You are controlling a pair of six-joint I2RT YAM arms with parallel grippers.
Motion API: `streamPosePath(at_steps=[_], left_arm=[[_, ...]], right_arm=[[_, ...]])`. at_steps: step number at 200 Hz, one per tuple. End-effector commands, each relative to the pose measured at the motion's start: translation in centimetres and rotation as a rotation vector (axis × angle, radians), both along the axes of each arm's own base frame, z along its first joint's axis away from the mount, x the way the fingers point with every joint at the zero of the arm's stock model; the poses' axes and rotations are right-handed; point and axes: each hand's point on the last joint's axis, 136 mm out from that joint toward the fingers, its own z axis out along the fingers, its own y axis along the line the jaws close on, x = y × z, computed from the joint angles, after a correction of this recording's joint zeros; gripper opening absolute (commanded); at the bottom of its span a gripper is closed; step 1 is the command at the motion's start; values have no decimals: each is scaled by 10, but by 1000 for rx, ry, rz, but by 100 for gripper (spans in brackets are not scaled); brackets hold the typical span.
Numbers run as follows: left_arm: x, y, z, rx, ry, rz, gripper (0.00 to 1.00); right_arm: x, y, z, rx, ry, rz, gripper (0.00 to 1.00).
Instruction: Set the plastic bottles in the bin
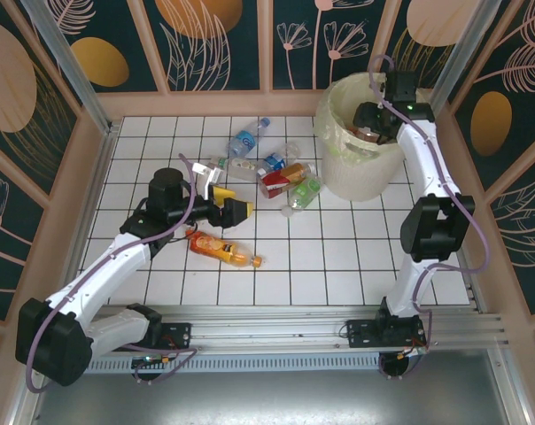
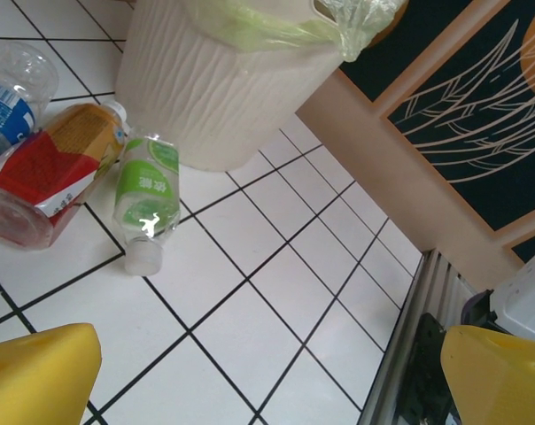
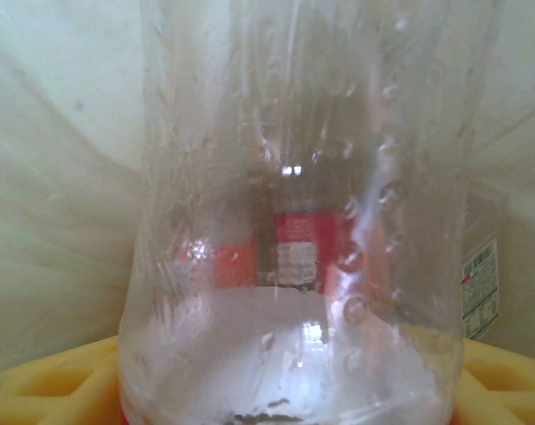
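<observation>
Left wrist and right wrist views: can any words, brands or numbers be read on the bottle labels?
No text reads clearly enough to quote.
green-label bottle: white characters, too blurred to read.
red-label bottle: small print, illegible.
blue-label bottle: label print illegible.
red label seen through the clear bottle: white print, blurred.
barcode label: bars and digits too small to read.

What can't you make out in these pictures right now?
Top view: the bin's contents, hidden by the right gripper over its mouth.
Right wrist view: whether the jaws grip the clear bottle; it sits blurred against the lens.
Left wrist view: the blue-labelled bottle, cut off by the left edge.
Top view: label wording in the bottle pile, too small.
</observation>
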Motion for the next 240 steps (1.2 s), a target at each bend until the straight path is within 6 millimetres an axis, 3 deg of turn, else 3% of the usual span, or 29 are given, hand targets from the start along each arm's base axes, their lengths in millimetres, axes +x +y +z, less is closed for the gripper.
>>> streamPosePath(at_steps=[1, 57, 81, 111, 115, 131, 155, 198, 240], left_arm=[[9, 2, 1, 46, -22, 42, 99], [31, 1, -5, 105, -31, 103, 99], [44, -5, -14, 133, -23, 115, 99], [66, -10, -40, 213, 16, 155, 98], [73, -13, -34, 212, 2, 161, 97], [86, -19, -44, 252, 4, 161, 97], [107, -27, -66, 360, -8, 143, 97], [136, -40, -106, 546, -28, 40, 91], [162, -49, -135, 698, -35, -63, 90]], right_arm=[[0, -2, 32, 25, -55, -5, 72], [-18, -6, 79, 80, -155, 1, 89], [-33, -2, 104, 97, -230, 27, 91], [-66, 14, 139, 119, -364, 111, 91], [-72, 17, 142, 120, -381, 123, 91], [-97, 31, 153, 131, -442, 187, 91], [-136, 50, 157, 174, -493, 268, 91], [-196, 89, 141, 279, -490, 420, 91], [-225, 94, 127, 336, -479, 446, 89]])
